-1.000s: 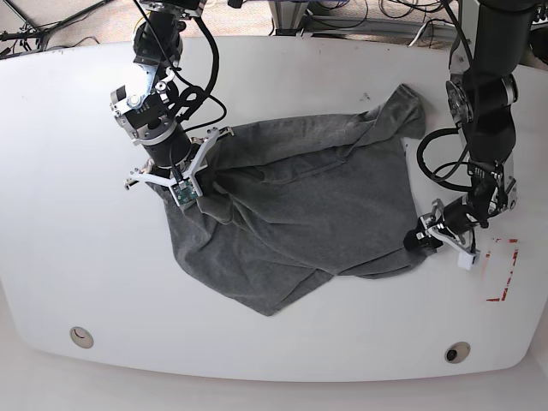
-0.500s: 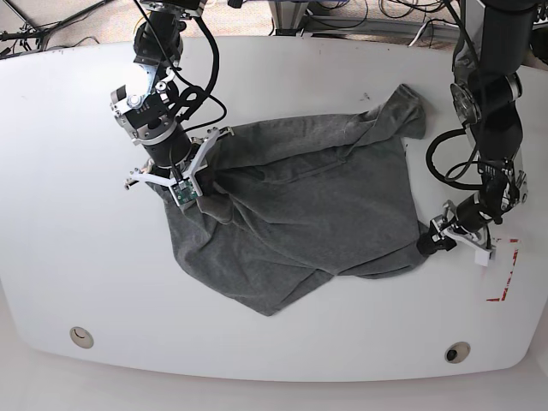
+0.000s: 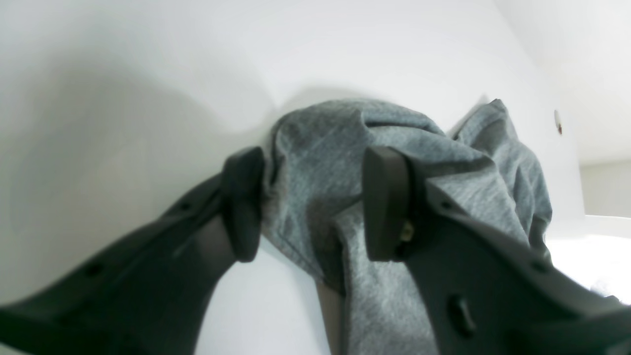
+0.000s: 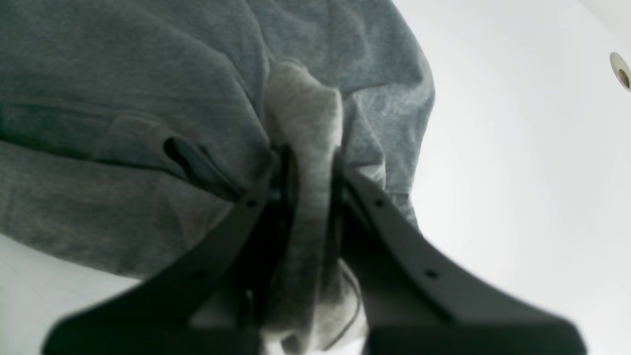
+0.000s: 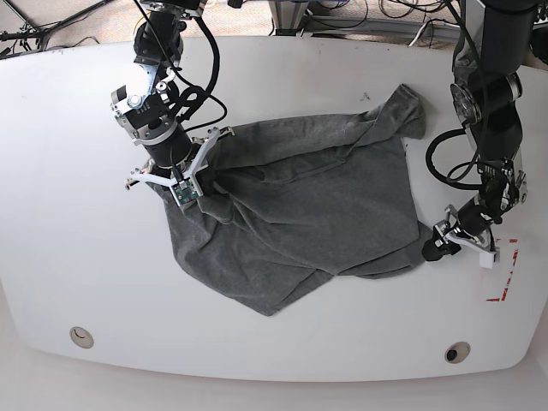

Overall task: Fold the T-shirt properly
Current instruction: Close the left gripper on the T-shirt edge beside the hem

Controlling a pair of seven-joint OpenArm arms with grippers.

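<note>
So the T-shirt (image 5: 300, 214) is soft, light knit: it drapes and bunches, slides easily on the white bench (image 5: 68, 257), so best gripped at hems or corners. It's crumpled mid-frame in the base view. Right claw (image 5: 190, 190), upper left, is pinched tight on a fabric fold, arm angled down. Left claw (image 5: 438, 247), lower right, sits low at the shirt's edge, jaws part-open straddling a bunched corner (image 3: 315, 197), not clamped.

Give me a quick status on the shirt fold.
Right gripper shut on a bunch of T-shirt. Left gripper open, jaws straddling the shirt's edge. Shirt crumpled, unfolded on table. Nothing in the way.
</note>
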